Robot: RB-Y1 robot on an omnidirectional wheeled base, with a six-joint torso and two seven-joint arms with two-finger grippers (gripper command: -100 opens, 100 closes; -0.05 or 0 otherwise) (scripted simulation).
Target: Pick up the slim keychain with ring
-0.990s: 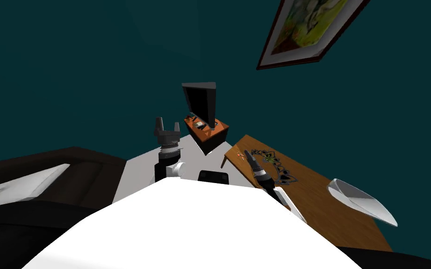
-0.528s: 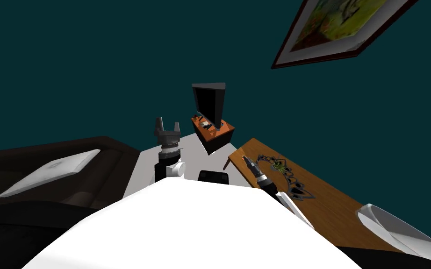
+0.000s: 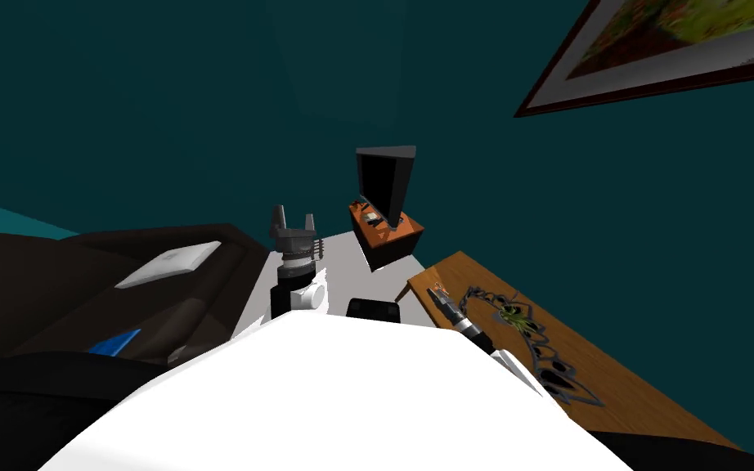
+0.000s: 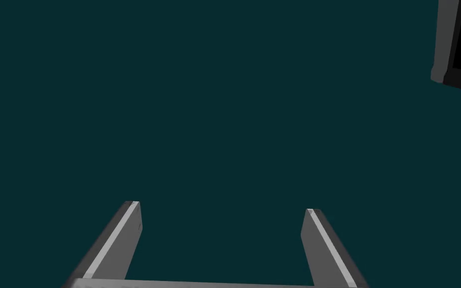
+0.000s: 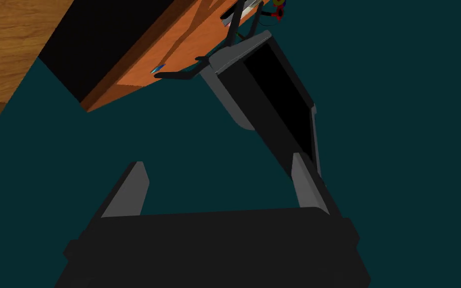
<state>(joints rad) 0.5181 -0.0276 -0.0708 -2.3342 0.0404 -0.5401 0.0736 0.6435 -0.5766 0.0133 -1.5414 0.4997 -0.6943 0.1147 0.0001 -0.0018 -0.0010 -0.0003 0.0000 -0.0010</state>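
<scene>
A small reddish item point(image 3: 441, 288) lies on the near corner of the wooden table point(image 3: 612, 384); I cannot tell whether it is the keychain. My right gripper point(image 3: 434, 293) hovers just beside it, fingers open and empty. In the right wrist view that gripper point(image 5: 219, 185) points past the table edge point(image 5: 4, 40) toward an orange cabinet point(image 5: 139, 65). A tiny red and yellow object point(image 5: 278, 4) sits on the cabinet's far end. My left gripper point(image 3: 292, 219) is raised in front of me, open point(image 4: 222, 210) and empty.
A dark TV point(image 3: 385, 184) stands on the orange cabinet point(image 3: 388, 237) against the teal wall. A dark lacy mat point(image 3: 531, 335) covers part of the table. A dark sofa point(image 3: 81, 302) with a white cushion point(image 3: 169, 263) lies to the left.
My view has swung left: the table, TV and picture frame slid right, more of the sofa shows, and the white bowl has left the picture. My left arm keeps its pose; my right arm has moved and sits a little lower in the picture.
</scene>
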